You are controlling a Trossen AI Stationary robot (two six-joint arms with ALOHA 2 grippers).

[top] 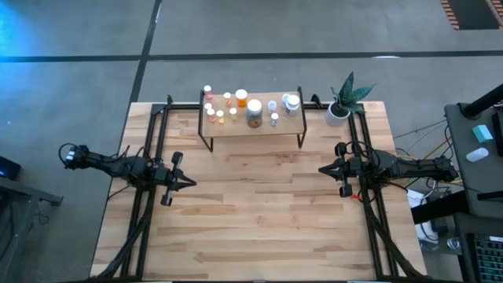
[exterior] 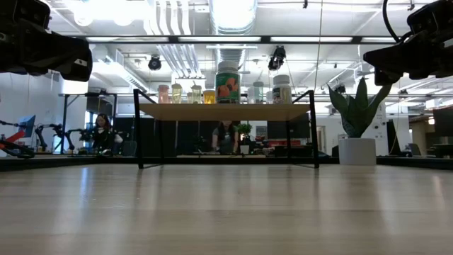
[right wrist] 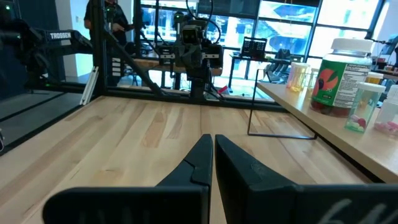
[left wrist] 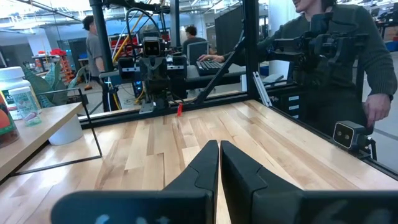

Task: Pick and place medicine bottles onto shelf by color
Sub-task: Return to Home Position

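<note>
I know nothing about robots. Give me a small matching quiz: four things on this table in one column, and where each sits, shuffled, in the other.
1. left gripper
2. right gripper
3. potted plant
4. largest bottle

A. on the shelf
B. at a corner of the table, beside the shelf
C. shut, over the table's right side
D. shut, over the table's left side

Pairs: 1-D, 2-C, 3-B, 4-A

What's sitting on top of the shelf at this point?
About a dozen medicine bottles stand on the shelf, orange ones toward its left end, clear and white toward the right. From above, the shelf hides the table beneath it.
</note>
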